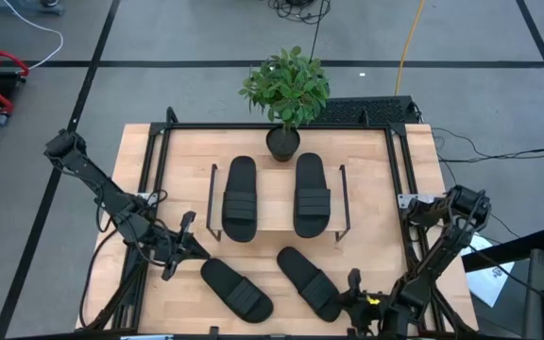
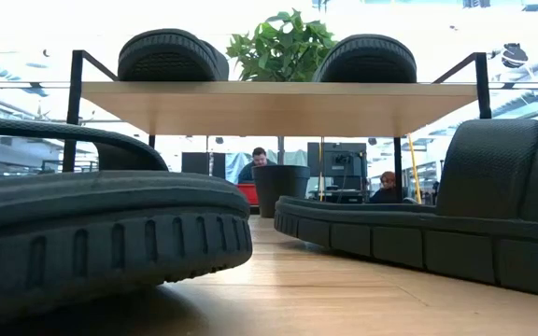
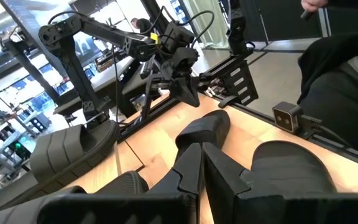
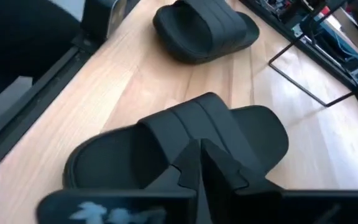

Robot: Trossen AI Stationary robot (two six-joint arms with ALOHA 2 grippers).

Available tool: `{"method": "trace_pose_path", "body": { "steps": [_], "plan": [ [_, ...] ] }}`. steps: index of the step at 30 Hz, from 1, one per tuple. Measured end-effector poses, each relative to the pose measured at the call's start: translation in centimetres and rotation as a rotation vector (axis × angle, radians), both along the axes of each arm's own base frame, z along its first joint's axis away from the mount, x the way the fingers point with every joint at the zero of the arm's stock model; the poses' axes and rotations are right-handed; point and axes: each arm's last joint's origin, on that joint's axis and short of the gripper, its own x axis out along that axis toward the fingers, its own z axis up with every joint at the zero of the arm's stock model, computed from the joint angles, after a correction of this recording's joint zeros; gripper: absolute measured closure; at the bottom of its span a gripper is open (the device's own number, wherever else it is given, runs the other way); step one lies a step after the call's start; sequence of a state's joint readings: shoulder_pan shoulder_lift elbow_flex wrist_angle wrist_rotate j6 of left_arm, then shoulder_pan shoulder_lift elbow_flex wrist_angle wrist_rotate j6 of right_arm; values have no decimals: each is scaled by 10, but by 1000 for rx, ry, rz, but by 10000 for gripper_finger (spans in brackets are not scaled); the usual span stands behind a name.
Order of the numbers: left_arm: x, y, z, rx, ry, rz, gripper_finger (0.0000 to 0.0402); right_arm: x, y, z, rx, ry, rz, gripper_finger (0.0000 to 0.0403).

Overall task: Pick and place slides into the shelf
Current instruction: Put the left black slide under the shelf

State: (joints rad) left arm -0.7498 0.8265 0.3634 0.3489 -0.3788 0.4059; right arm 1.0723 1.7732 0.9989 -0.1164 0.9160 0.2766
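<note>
Nearest the table's front edge, we see two slides lying on the bare wood, both angled. The left loose slide [image 1: 237,289] lies just in front of the left gripper [image 1: 183,244], and the right loose slide [image 1: 309,282] lies just beside the right gripper [image 1: 353,291], which sits low at the front edge right of centre.

In the right wrist view, the right gripper [image 4: 201,163] has its two dark fingers pressed together, tips over the ribbed strap of the right loose slide [image 4: 179,146]; whether they touch the strap we cannot tell. The other loose slide [image 4: 205,30] lies farther along the table in that view.

In the left wrist view, the left gripper [image 3: 201,163] also has its fingers closed on each other, holding nothing. It points across the table toward the right arm, with slide shapes on either side of it.

In the low view, the two loose slides fill the foreground at left [image 2: 101,243] and right [image 2: 437,229].

Behind them stands the shelf [image 1: 277,229], its light wood board [image 2: 278,105] carried on black wire frames. Two more slides rest on top, side by side: one on the left [image 1: 240,198], one on the right [image 1: 311,195].

Beyond the shelf, a potted plant [image 1: 286,94] stands at the table's far edge. In the room behind, two seated people [image 2: 260,161] show under the shelf board.
</note>
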Motion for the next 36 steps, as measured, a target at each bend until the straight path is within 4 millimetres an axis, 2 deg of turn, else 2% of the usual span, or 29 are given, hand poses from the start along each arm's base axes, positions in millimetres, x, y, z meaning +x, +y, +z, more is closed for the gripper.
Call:
{"method": "trace_pose_path", "body": {
  "steps": [9,15,18,21,27,31,36],
  "plan": [
    [0,0,-1,3,4,0,378,0,0,0,-7,3,4,313],
    [0,0,-1,8,4,-1,378,0,-1,3,-27,-8,10,290],
    [0,0,-1,0,15,1,378,-2,-7,17,-5,-57,-50,296],
    [0,0,-3,-7,35,8,378,-11,-23,38,45,-84,-89,319],
    [-3,-1,-12,-110,181,-58,378,-37,-64,64,287,-77,54,389],
    [-3,-7,-19,-231,306,-101,378,-53,-87,65,406,-165,286,396],
    [-2,-23,-33,-266,396,-92,378,-69,-116,49,434,-287,340,402]
  ]
}}
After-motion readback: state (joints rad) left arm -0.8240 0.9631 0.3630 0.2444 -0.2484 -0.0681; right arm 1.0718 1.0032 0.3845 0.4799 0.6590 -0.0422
